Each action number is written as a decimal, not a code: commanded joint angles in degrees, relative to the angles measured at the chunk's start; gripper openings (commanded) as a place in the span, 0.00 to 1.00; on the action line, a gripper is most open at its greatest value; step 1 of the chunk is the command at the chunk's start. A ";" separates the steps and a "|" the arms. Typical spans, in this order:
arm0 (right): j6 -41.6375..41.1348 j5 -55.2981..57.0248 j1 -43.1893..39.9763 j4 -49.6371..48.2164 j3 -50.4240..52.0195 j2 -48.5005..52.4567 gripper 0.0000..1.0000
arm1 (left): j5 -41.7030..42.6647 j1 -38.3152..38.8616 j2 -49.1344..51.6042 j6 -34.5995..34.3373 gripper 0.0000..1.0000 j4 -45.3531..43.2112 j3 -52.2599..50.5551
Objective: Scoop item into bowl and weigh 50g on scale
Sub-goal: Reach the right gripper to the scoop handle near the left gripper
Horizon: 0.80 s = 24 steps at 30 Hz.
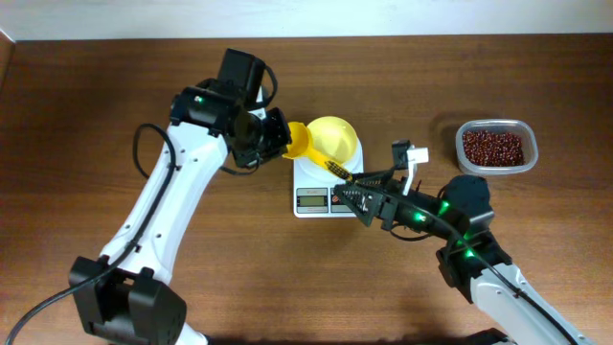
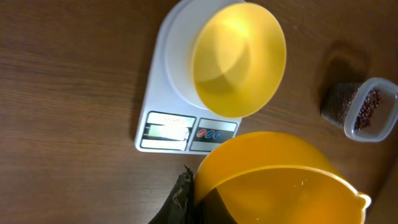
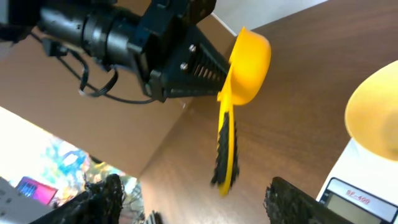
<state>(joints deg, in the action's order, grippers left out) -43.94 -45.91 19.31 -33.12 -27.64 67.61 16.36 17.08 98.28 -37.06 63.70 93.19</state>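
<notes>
The pale yellow bowl (image 1: 335,137) stands empty on the white scale (image 1: 314,199); both also show in the left wrist view, bowl (image 2: 239,59) and scale (image 2: 160,81). My left gripper (image 1: 276,134) is shut on the cup end of the small yellow scoop (image 1: 301,142), held in the air left of the bowl. The scoop's handle (image 3: 227,149) hangs between the spread fingers of my right gripper (image 3: 193,199), which is open and not touching it. The red-brown beans (image 1: 493,147) lie in the clear tub at the back right. The scoop (image 2: 280,180) looks empty.
The clear plastic tub (image 1: 528,159) sits on the wooden table far right of the scale, also in the left wrist view (image 2: 388,127). My right arm reaches in from the front right, its gripper (image 1: 354,187) over the scale's front right corner.
</notes>
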 commanded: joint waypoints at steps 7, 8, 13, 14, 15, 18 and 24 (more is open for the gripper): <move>-0.09 8.63 0.66 -1.01 -0.94 0.26 0.60 | 0.83 2.38 0.24 -1.11 0.00 -0.26 0.87; -0.09 8.72 0.66 -1.03 -0.94 0.26 0.60 | 0.83 2.38 0.24 -1.11 0.00 -0.39 0.87; -2.08 8.85 0.66 -1.07 -0.94 0.26 0.55 | 0.81 2.54 0.24 -1.11 0.00 -1.22 0.87; -3.13 8.94 0.68 -1.29 -0.94 0.26 0.54 | 0.81 2.67 0.24 -1.11 0.00 -1.33 0.87; -3.58 8.94 0.66 -1.64 -0.94 0.26 0.54 | 0.81 2.86 0.24 -1.11 0.00 -1.46 0.85; -3.56 9.09 0.68 -1.84 -0.94 0.26 0.51 | 0.68 4.17 0.24 -1.11 0.00 -2.78 0.81; -4.83 9.09 0.66 -1.84 -0.94 0.26 0.45 | 0.20 6.19 0.24 -1.09 0.00 -4.55 0.81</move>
<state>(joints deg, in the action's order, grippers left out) -48.14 -37.32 19.55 -34.76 -27.66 67.68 16.53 22.74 98.28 -37.54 59.44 93.19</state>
